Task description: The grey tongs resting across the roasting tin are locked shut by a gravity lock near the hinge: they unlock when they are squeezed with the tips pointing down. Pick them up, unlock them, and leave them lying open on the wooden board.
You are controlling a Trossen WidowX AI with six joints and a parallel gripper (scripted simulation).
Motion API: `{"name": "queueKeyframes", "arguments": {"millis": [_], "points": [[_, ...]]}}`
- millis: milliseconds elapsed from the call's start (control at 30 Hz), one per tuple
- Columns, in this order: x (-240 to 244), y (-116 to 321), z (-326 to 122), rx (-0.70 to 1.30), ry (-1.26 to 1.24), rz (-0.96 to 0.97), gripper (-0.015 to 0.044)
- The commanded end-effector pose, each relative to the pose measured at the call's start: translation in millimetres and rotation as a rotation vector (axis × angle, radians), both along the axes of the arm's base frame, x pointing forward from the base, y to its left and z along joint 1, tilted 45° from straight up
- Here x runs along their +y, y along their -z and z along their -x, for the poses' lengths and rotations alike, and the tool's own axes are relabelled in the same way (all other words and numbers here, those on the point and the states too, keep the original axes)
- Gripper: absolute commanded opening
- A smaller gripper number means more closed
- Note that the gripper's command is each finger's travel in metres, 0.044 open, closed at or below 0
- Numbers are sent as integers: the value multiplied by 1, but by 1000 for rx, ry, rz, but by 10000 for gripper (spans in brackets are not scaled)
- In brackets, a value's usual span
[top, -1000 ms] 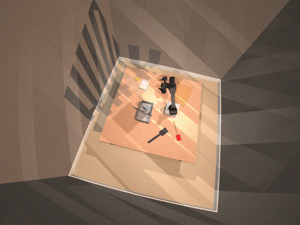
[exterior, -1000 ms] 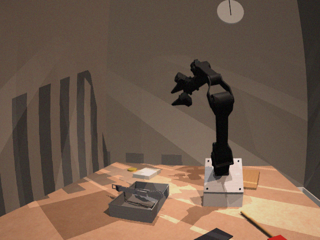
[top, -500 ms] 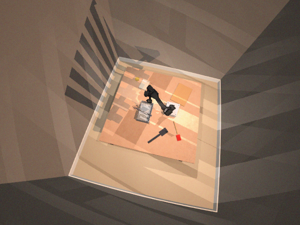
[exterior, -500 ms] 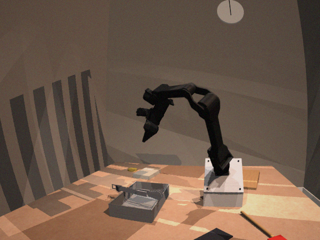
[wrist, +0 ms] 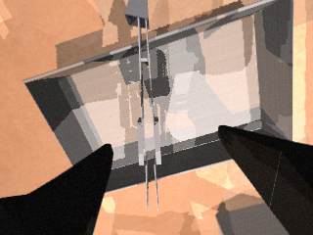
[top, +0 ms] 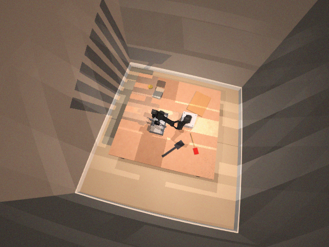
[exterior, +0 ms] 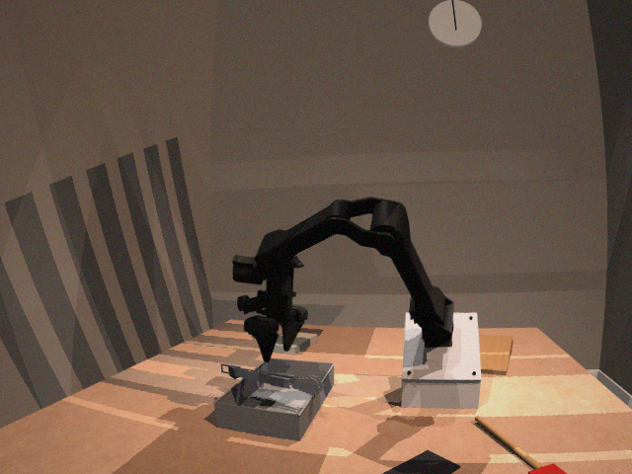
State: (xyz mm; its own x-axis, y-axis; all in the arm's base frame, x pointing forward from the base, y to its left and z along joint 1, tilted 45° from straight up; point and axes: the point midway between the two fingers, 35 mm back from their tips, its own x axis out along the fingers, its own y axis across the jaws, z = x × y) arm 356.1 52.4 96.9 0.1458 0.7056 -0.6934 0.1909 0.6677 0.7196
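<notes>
The grey tongs lie across the roasting tin, with one end sticking out past its left wall in the exterior view. Their two thin arms lie close together, nearly parallel. My gripper is open and empty and points down over the tin. In the wrist view its fingertips stand wide apart on either side of the tongs; they look just above them, though the exact height is hard to tell. The wooden board lies flat behind the arm's white base.
The white base stands between tin and board. A pale box and a yellow item are at the back left. A black spatula and a red-headed tool lie at the front.
</notes>
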Motion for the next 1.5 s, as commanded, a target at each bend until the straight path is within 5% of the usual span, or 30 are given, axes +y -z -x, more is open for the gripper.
{"name": "queueKeyframes", "arguments": {"millis": [0, 1467], "points": [[27, 10, 6, 108, 10, 0, 440], [62, 38, 7, 108, 10, 0, 440]]}}
